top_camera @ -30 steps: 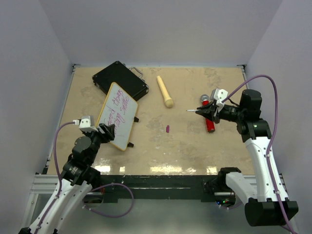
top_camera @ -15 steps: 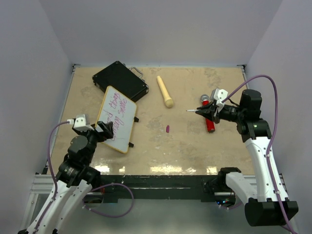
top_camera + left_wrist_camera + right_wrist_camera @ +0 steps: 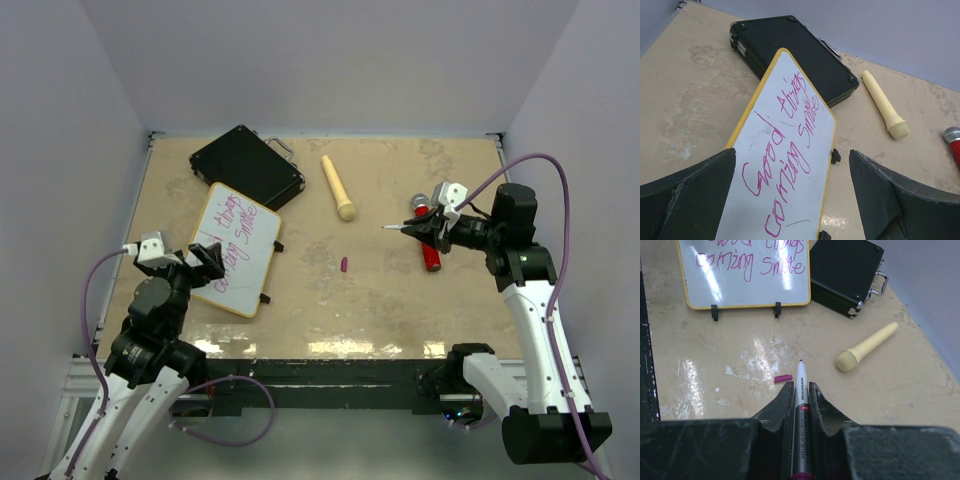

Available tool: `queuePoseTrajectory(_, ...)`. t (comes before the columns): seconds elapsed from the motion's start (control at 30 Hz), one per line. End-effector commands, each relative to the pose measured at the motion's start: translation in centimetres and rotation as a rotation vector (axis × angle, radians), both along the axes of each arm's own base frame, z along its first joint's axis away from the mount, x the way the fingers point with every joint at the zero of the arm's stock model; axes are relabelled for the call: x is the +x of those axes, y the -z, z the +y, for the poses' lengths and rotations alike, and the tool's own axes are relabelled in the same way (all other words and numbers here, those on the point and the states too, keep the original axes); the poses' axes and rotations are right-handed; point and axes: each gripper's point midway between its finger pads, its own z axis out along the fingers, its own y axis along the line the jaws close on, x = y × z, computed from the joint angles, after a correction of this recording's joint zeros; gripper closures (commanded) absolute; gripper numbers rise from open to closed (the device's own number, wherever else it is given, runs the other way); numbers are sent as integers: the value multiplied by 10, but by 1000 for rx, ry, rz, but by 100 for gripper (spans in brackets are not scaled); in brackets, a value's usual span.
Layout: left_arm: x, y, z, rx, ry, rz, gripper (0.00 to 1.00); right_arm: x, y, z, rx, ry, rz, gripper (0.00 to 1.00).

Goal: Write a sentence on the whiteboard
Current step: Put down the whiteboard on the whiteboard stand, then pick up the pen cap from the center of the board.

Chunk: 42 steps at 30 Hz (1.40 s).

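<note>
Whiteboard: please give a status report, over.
Left gripper open, at near edge of whiteboard. Right gripper shut on marker. Sentence on board, two lines. Nothing lies over it.

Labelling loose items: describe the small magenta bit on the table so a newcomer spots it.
Find the yellow-framed whiteboard lying on the left half of the table. Right of it, on bare tabletop nearer the arms than the cream microphone-shaped object, lies the magenta piece. It is the smallest item there and touches nothing.
</note>
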Motion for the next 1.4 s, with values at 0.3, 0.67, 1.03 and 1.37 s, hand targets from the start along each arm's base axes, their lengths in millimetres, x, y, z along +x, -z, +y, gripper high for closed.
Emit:
queuePoseTrajectory(0.3, 4, -49, -94, -13, 506, -63, 1, -1, -2, 3, 12, -26, 0, 100)
queuePoseTrajectory(0.67, 27, 19, -220, -51, 772, 393, 0, 22, 13, -3, 18, 60, 75, 100)
queuePoseTrajectory(1.03, 43, 95, -287, 20, 718, 576, 35, 39, 26, -12, 14, 151, 124, 100)
queuePoseTrajectory(1.37, 61, 149, -317, 195, 731, 729, 60, 41, 29, -14, 7, 166, 125, 100)
